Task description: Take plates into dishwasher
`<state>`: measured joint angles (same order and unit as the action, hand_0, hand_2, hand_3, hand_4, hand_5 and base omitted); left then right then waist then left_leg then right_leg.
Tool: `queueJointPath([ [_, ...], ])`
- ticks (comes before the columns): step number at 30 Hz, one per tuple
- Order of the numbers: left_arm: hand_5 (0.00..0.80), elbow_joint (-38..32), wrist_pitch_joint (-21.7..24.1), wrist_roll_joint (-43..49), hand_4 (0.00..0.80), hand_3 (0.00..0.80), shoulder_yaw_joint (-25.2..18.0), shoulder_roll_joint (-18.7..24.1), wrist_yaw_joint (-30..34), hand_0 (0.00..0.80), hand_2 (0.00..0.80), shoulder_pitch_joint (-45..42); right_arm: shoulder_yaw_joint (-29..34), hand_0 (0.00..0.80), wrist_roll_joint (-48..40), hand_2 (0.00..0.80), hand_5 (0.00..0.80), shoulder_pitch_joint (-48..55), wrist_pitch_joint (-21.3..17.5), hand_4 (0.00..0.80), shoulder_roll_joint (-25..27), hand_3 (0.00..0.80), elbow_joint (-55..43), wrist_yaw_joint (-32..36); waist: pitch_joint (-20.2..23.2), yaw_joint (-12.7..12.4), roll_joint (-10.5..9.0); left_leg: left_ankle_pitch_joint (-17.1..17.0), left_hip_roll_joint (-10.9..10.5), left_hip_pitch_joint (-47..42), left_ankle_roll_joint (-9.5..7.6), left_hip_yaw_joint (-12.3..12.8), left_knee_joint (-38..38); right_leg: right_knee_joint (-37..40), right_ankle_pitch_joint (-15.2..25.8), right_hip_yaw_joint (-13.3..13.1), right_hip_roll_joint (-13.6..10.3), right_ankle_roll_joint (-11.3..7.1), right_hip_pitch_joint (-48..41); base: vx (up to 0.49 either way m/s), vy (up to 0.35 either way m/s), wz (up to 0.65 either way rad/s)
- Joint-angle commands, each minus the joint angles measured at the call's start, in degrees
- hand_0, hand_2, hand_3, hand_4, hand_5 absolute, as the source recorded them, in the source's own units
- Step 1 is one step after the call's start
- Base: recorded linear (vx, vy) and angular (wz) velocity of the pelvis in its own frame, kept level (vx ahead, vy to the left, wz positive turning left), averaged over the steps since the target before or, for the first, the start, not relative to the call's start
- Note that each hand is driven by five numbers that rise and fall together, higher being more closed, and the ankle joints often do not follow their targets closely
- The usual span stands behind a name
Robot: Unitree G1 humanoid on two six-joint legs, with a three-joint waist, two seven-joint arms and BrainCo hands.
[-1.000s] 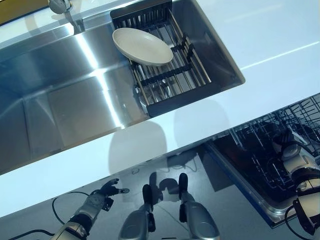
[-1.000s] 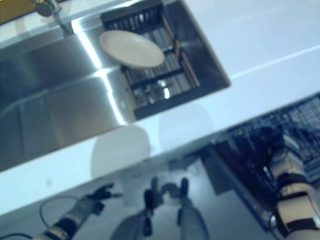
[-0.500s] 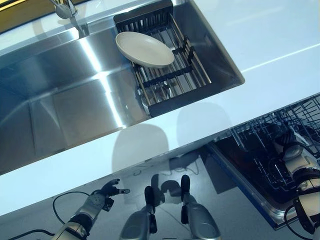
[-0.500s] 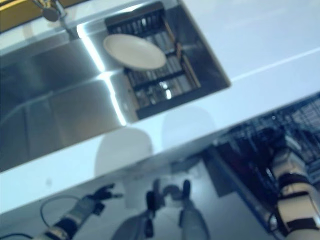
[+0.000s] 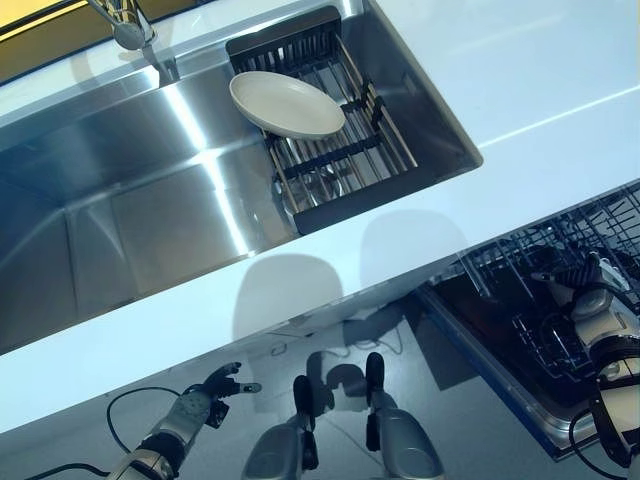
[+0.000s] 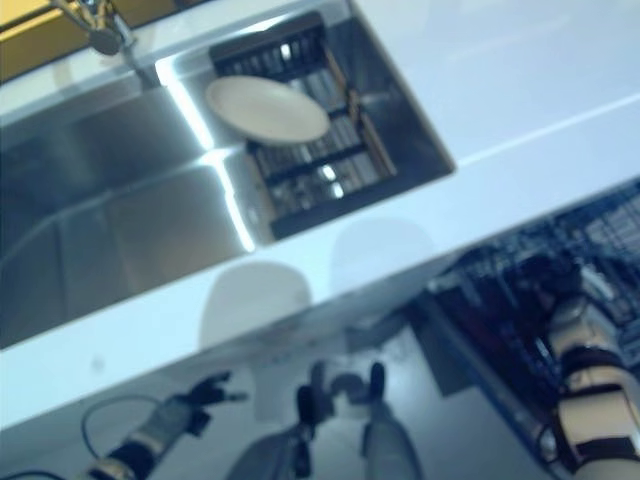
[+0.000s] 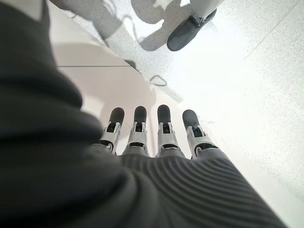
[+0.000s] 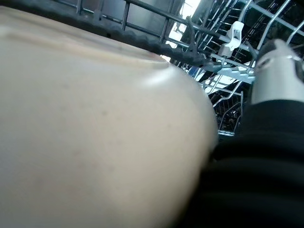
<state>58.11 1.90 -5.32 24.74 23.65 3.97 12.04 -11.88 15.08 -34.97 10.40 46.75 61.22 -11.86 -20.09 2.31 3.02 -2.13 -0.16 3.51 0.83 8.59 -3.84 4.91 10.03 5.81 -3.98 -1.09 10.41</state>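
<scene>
Left robot hand [image 5: 205, 398] hangs low beside the bench [image 5: 560, 70], its fingers [image 7: 137, 128] straight and holding nothing. One cream plate [image 5: 286, 104] rests on the dark drying rack [image 5: 340, 160] over the sink [image 5: 120, 210], well apart from both hands. Right robot hand [image 5: 590, 300] reaches into the dishwasher rack [image 5: 530, 300]; another pale plate [image 8: 95, 133] presses close against it, but its fingers are hidden, so its grip cannot be told.

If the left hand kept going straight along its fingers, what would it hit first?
Probably only the floor. The left hand hangs open below the counter edge, fingers straight; nothing else shows ahead, though depth is unclear.
</scene>
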Motion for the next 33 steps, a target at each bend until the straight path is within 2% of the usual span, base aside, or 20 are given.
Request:
queueJointPath([
  [1, 0.0, 0.4, 0.7, -0.4, 0.0, 0.0, 0.6, -0.4, -0.1, 0.0, 0.0, -1.1, -2.1, 0.0, 0.0, 0.0, 0.0, 2.2, 0.6, 0.0, 4.0, 0.0, 2.0, -1.2, 1.2, 1.2, -1.47, 1.4, -0.7, 3.8, -0.68, 0.4, 4.5, -4.2, -4.4, 0.4, 1.7, -1.49, 0.2, 0.0, 0.0, 0.0],
  [10, 0.0, -0.3, 0.2, -0.5, 0.0, 0.0, 0.3, -0.6, 0.0, 0.0, 0.0, -1.9, -1.9, 0.0, -0.3, 0.0, 0.0, 2.2, 1.1, 0.0, 4.7, 0.0, -3.0, -1.8, 1.7, 1.6, -2.04, 1.3, -0.5, 2.9, -0.75, 0.8, 3.7, -3.6, -4.3, 0.0, 2.1, -1.54, -0.3, 0.008, 0.017, -0.04],
  [24, 0.0, -0.4, -0.4, -0.3, 0.0, 0.0, -1.7, -1.7, -0.4, 0.0, 0.0, -3.3, 2.3, 0.0, -0.2, 0.0, 0.0, 9.0, 3.8, 0.0, 5.3, 0.0, -22.8, -4.0, 3.0, 4.0, -3.5, 1.6, -0.3, 1.2, -1.15, 2.2, 2.3, -3.4, -4.4, -1.7, 3.0, -1.61, -0.9, 0.011, 0.043, -0.07],
  [33, 0.0, 0.0, -0.3, -0.1, 0.0, 0.0, -2.8, -2.7, -1.1, 0.0, 0.0, -3.8, 5.7, 0.0, 0.4, 0.0, 0.0, 10.9, 3.7, 0.0, 5.6, 0.0, -30.1, -5.1, 3.4, 4.8, -3.82, 1.9, -0.5, 0.5, -1.45, 2.6, 1.9, -3.4, -4.5, -2.5, 3.2, -1.55, -1.3, 0.004, 0.038, -0.06],
])
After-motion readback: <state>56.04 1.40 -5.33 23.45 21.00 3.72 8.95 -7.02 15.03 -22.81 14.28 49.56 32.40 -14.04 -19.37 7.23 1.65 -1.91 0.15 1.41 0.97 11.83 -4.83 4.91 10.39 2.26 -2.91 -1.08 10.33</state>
